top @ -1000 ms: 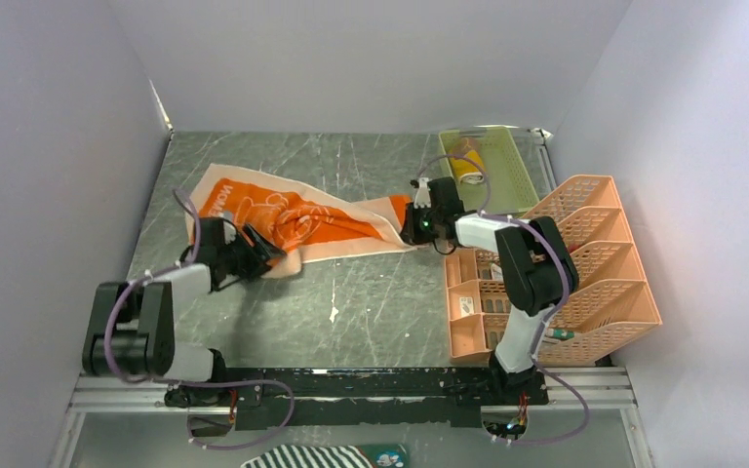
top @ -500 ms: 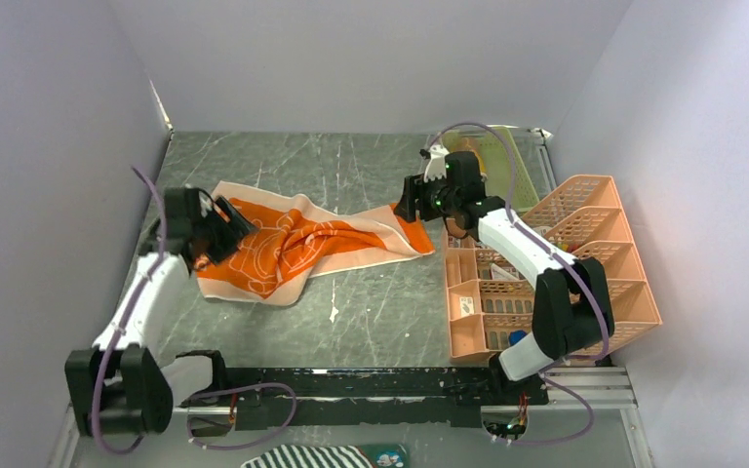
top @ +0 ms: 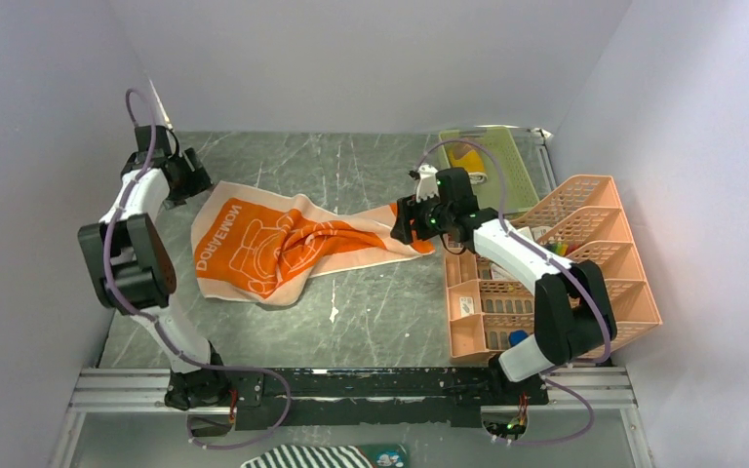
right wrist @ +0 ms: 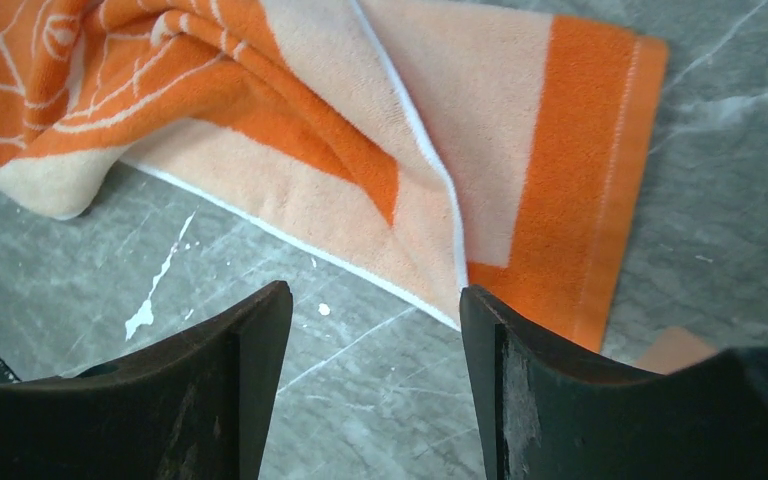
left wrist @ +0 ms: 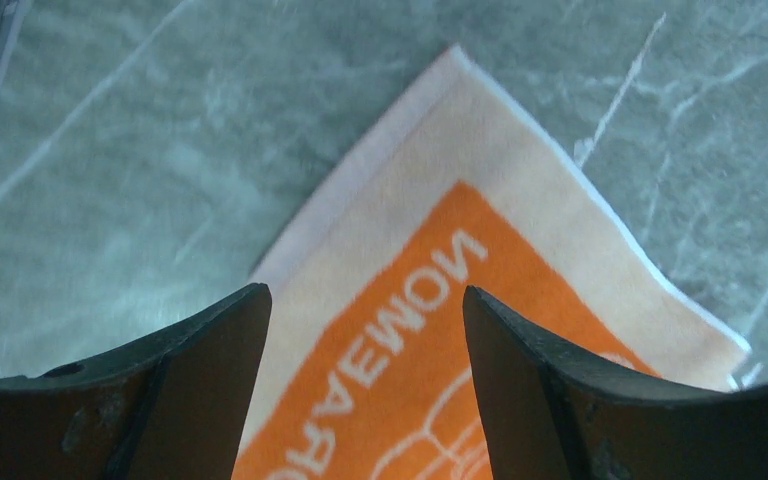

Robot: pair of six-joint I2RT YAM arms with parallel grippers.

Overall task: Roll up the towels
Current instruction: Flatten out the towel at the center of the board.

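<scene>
The orange towel (top: 263, 244) with cream border, cat outline and white lettering lies on the table. Its left half is spread flat and its middle is bunched and twisted. My left gripper (top: 195, 185) is open and empty above the towel's far left corner (left wrist: 430, 310). My right gripper (top: 403, 222) is open and empty well above the table at the towel's right end (right wrist: 560, 150), whose edge is folded over. The mustard-yellow towel (top: 468, 162) lies rolled in a green tray (top: 509, 185) at the back right.
A stack of peach plastic racks (top: 595, 263) with small items stands at the right, close to my right arm. A black-and-white striped cloth (top: 322, 456) lies below the arm bases. Grey walls close in the left, back and right sides.
My left gripper drew the towel's left end out to the front left, let it go and opened. The left half now lies spread flat. My right gripper rose.
</scene>
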